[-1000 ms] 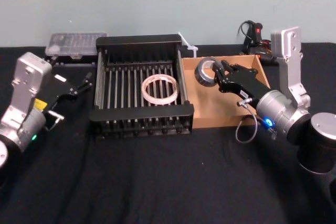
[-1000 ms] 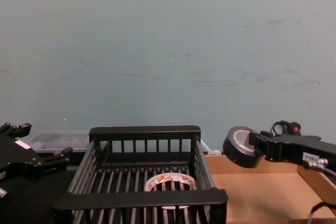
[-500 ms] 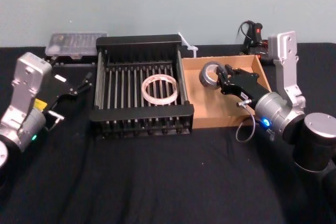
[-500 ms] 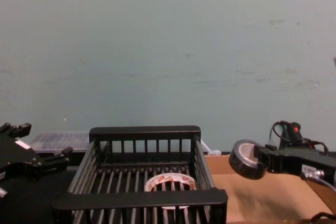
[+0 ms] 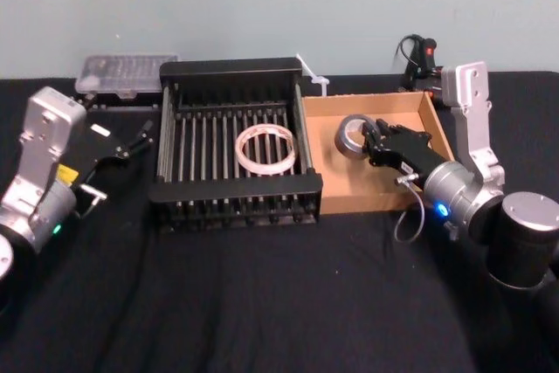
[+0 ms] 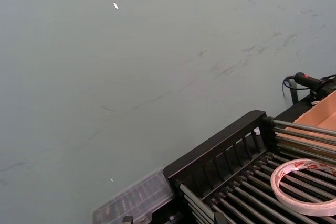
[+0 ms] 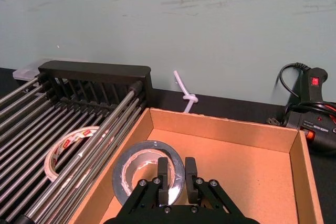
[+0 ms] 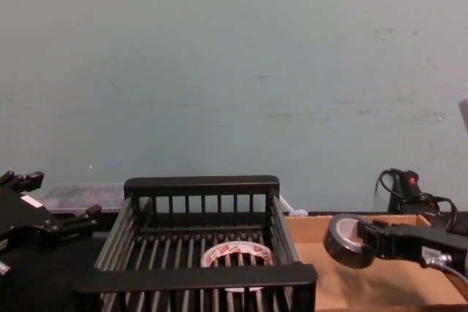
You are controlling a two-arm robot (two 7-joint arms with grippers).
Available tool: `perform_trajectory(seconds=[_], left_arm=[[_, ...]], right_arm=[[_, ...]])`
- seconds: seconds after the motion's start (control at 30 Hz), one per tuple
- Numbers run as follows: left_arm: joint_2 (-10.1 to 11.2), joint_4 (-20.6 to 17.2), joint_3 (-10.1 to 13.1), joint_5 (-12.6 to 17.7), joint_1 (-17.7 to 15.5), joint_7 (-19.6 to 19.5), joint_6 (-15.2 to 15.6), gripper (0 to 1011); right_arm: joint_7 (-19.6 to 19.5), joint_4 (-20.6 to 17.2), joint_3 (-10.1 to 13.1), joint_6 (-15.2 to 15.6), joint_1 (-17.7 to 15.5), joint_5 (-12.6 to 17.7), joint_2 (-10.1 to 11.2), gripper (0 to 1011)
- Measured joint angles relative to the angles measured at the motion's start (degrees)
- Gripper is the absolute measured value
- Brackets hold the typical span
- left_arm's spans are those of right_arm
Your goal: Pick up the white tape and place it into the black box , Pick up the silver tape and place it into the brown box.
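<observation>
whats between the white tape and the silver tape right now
In the head view, the black box's right slatted wall and the brown box's left wall stand between the white tape and the silver tape.

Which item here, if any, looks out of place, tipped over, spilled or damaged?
Nothing stands out. The white tape lies flat in the black box. The right gripper holds the silver tape over the brown box. The left gripper is parked left of the black box.
</observation>
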Motion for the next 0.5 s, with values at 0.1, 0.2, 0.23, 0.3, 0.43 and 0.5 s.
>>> perform_trajectory(seconds=[0.1, 0.2, 0.23, 0.3, 0.43, 0.5], left_arm=[[0.0, 0.0, 0.0, 0.0, 0.0, 0.0, 0.0, 1001], [0.0, 0.0, 0.0, 0.0, 0.0, 0.0, 0.0, 1001], [0.0, 0.0, 0.0, 0.0, 0.0, 0.0, 0.0, 1001], [0.0, 0.0, 0.0, 0.0, 0.0, 0.0, 0.0, 1001], [0.0, 0.0, 0.0, 0.0, 0.0, 0.0, 0.0, 1001], [0.0, 0.01, 0.0, 0.0, 0.0, 0.0, 0.0, 1001]], right_arm=[[-0.02, -0.01, -0.02, 0.0, 0.0, 0.0, 0.0, 204], [-0.06, -0.06, -0.04, 0.0, 0.0, 0.0, 0.01, 204], [-0.07, -0.08, -0.04, 0.0, -0.01, 0.0, 0.01, 204], [-0.08, -0.11, -0.05, 0.0, -0.01, 0.0, 0.02, 204], [-0.11, -0.19, -0.08, 0.0, -0.03, 0.01, 0.03, 204], [-0.12, -0.2, -0.09, 0.0, -0.04, 0.02, 0.03, 204]])
